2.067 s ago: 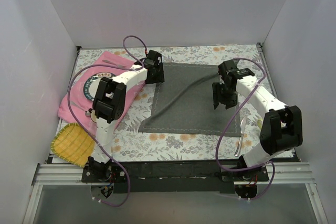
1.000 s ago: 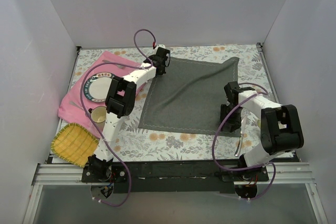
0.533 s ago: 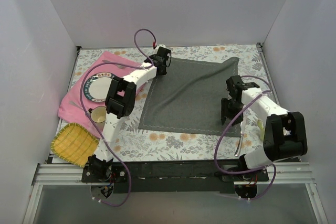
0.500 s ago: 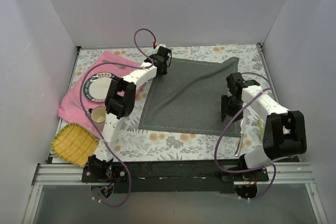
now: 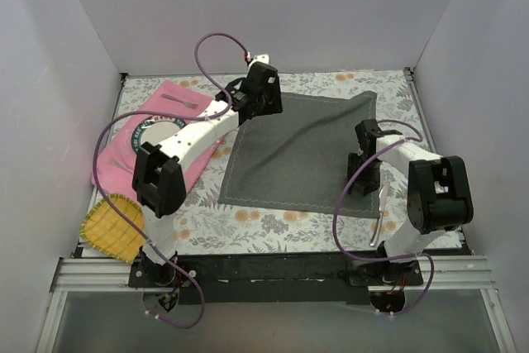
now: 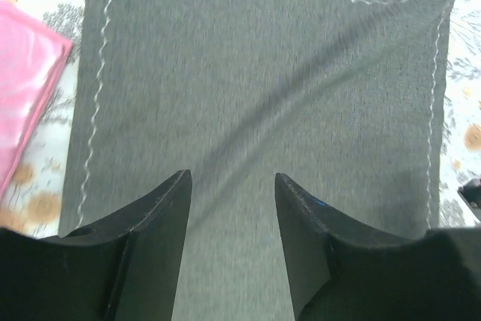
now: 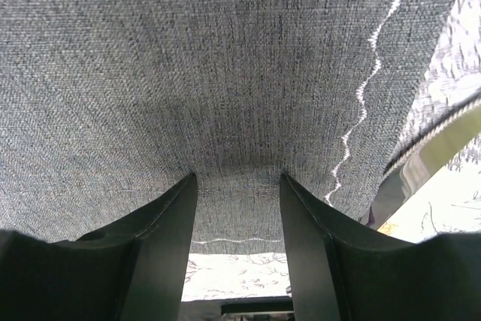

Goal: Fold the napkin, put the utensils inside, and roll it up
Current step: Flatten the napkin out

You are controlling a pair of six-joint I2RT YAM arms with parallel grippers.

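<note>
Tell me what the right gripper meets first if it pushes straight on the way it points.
The napkin. The right gripper, jaws open, points at the grey cloth near its stitched edge, apparently very close; nothing shows between them.

Charcoal-grey napkin (image 5: 297, 150) with pale zigzag hem stitching (image 6: 98, 103), pink placemat (image 5: 169, 103), yellow woven mat (image 5: 111, 225), floral tablecloth (image 5: 273, 225)

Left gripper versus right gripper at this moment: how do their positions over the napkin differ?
The left gripper hangs high over the far left corner of the napkin; the right gripper sits low at its near right edge. The left gripper's camera takes in nearly the whole cloth; the right gripper's is filled by weave and hem. Both have their jaws apart and hold nothing.
</note>
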